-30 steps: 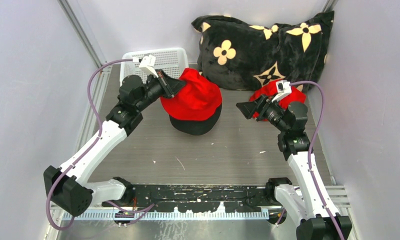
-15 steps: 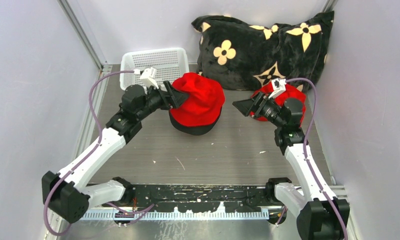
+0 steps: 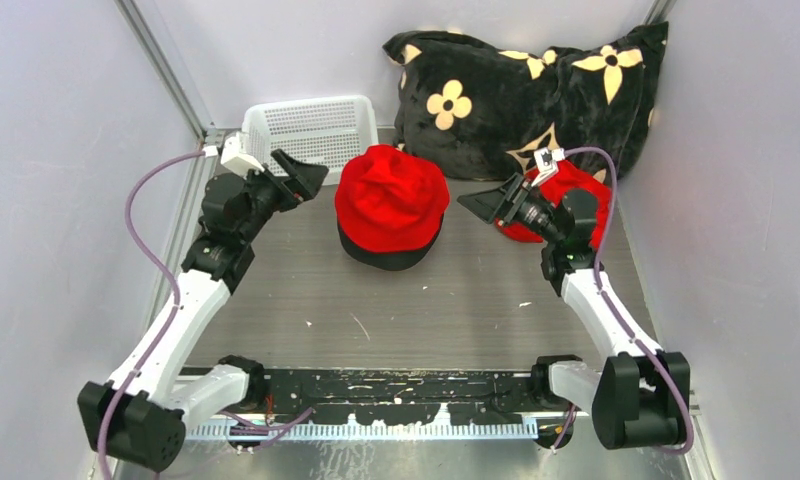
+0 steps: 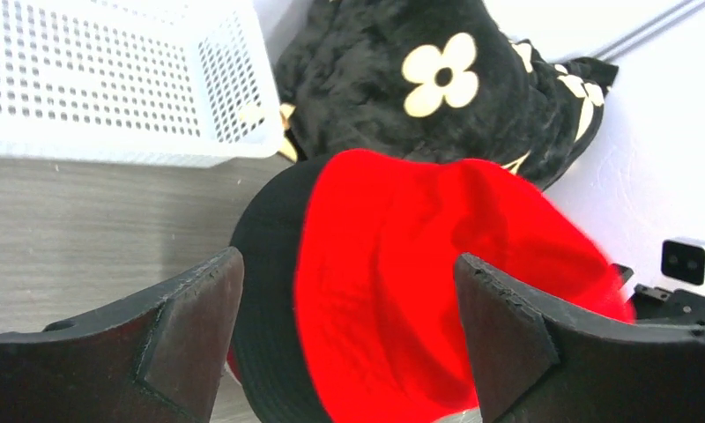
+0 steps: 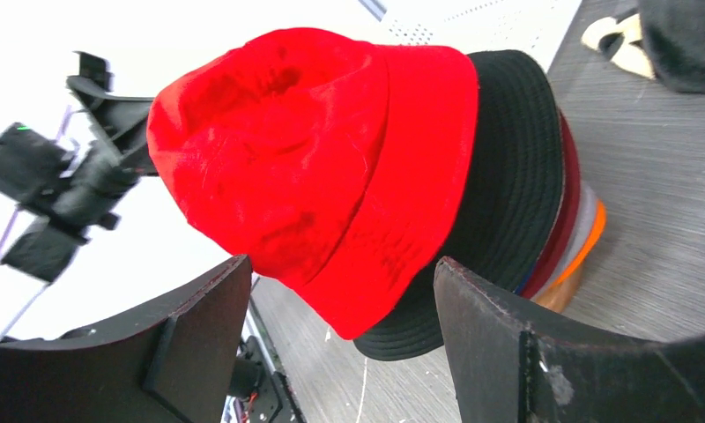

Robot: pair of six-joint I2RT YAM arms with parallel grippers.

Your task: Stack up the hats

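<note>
Grey tabletop [image 3: 426, 310] lies open between the arm bases [image 3: 234, 378] at the bottom and the stack [image 3: 391, 228] mid-frame, with walls [image 3: 66, 150] close on both sides. That stack stands crown up, axis upright, red hat [image 3: 391, 188] topmost over the brim of the black hat [image 3: 391, 260]; the left gripper [image 3: 302, 172], clamped on the red hat a second ago, now gapes empty at its left, before the basket [image 3: 311, 120]. Right gripper [image 3: 484, 202], jaws wide and empty, sits just right, a second red hat [image 3: 588, 185] behind it below the cushion [image 3: 516, 90].
</note>
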